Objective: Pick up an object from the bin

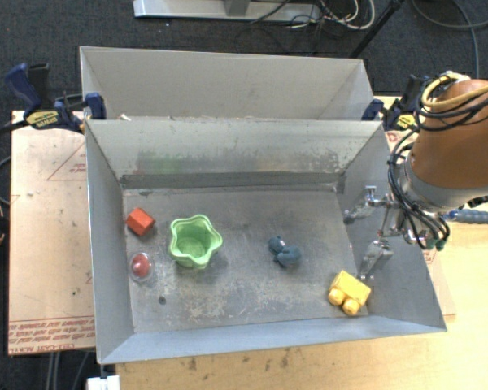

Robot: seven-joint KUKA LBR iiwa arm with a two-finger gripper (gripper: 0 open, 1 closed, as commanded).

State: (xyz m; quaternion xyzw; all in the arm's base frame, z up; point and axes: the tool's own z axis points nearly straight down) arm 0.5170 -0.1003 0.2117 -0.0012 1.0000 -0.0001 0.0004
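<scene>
Bin L to R: small orange-red block near the L wall, w/ a reddish see-through ball just below it in the view; next a green fluted cup, upright, mouth up, apart from both; mid-floor a small blue-grey lump on its own; then a yellow toy piece w/ two round knobs at the front R corner of the floor, right where the floor meets the R slope. Fingers hang over that R slope, just above the yellow piece in the view, spread wide apart & holding nothing; orange-covered wrist w/ cables sits behind them at the bin's R rim. Nothing is picked yet, so imo the task is at approach stage; the yellow piece is the closest candidate, the rest lie well apart across the floor. Risks: the yellow piece sits tight to the sloped wall, so a straight descent could land one finger on the metal instead of the floor & shove the piece into the corner or squirt it out; its knobby shape may also twist in a pinch. Height of fingers above the floor can't be told from this angle
</scene>
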